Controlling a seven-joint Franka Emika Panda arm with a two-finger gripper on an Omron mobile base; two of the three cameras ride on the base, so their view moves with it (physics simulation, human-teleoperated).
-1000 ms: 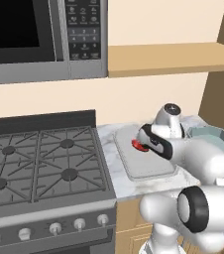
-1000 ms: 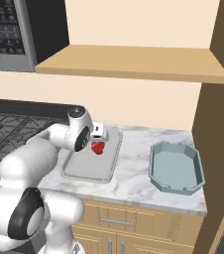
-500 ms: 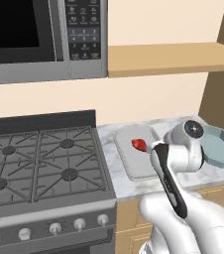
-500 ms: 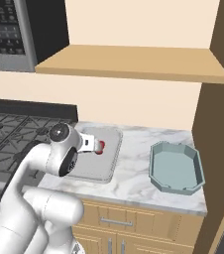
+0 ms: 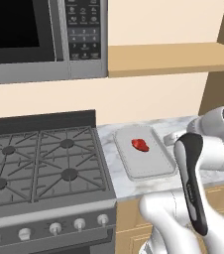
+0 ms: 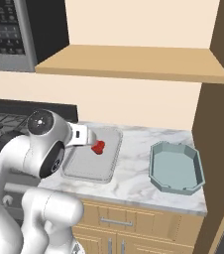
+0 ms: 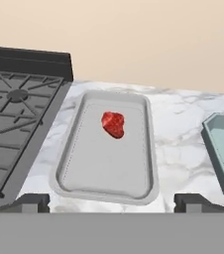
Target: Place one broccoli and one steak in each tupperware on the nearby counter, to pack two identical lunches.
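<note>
Light is even and fairly bright across all three views, flat and diffuse, with no clear source. Shadows are faint: a soft dark band lies under the wooden shelf [image 6: 134,62], and the grey tray [image 7: 106,149] shows mild shading along its inner walls. The marbled worktop [image 7: 178,129] shows no glare. Edges are slightly soft and coarse; lines stay straight toward the borders.

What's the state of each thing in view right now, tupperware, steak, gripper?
grey tray: on the counter beside the stove, holds one steak, no broccoli.
steak: lying in the far half of the grey tray, not gripped.
teal tupperware: on the counter, empty.
gripper: open, holding nothing, back from the tray.
microwave: door closed.
</note>
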